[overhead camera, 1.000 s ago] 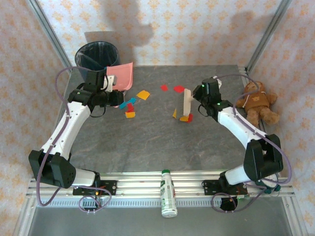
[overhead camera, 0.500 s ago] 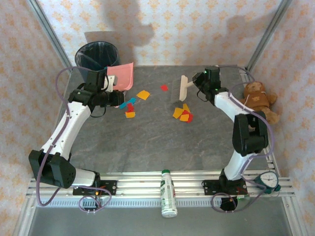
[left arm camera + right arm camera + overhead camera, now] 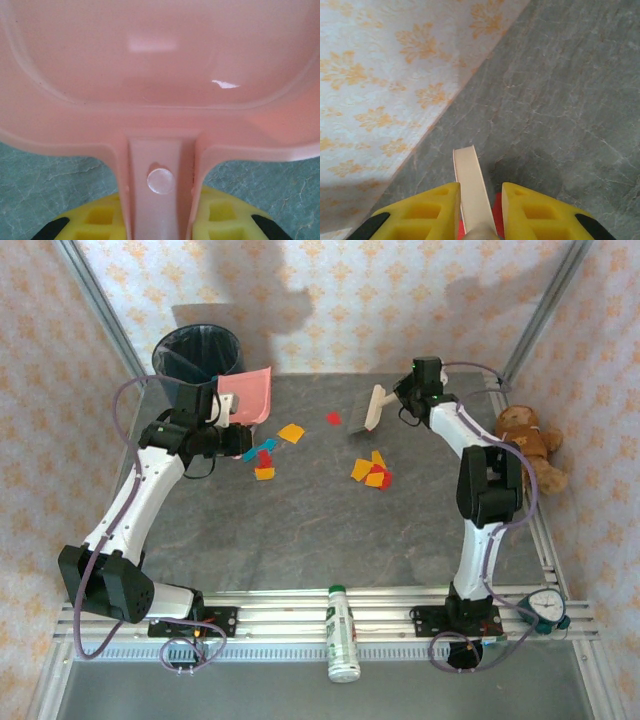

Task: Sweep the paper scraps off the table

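From above, the left gripper pinches the handle of the pink dustpan near the back left corner of the table, right beside the dark bin. The right gripper holds a brush near the back edge. The paper scraps lie in two little heaps in the back half of the table, one by the dustpan and one in front of the brush. A teddy bear sits at the right edge. A bottle lies on the near rail.

In the left wrist view, the yellow fingers squeeze the dustpan handle from both sides.

In the right wrist view, the yellow fingers press on the pale brush handle, over the grey table close to the flowery wall.
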Robot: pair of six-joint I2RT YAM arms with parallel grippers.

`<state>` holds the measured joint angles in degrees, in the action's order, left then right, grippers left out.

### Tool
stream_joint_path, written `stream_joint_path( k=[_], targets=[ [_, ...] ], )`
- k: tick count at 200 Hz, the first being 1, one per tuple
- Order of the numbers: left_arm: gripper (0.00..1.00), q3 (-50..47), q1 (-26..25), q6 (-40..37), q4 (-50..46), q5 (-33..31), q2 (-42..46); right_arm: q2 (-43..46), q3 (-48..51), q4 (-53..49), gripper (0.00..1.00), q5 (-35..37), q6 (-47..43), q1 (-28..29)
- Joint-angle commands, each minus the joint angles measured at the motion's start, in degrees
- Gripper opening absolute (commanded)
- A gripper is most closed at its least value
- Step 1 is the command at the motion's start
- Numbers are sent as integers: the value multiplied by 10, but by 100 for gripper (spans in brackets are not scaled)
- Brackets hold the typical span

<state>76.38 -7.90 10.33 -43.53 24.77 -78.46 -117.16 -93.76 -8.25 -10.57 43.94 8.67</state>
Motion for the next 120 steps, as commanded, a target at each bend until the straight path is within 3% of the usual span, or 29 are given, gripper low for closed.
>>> stream_joint_path(
  k=[1,42,120],
  targets=[
    [0,-3,-7,-15,3,-13,13,-5,-24,-54,0,29,24,-2],
    [0,-3,-7,-17,2,-15,14,18,-4,-110,0,55,28,-2],
    [0,3,-8,-15,-5,-6,7,163,171,-78,0,61,69,-2]
  ],
)
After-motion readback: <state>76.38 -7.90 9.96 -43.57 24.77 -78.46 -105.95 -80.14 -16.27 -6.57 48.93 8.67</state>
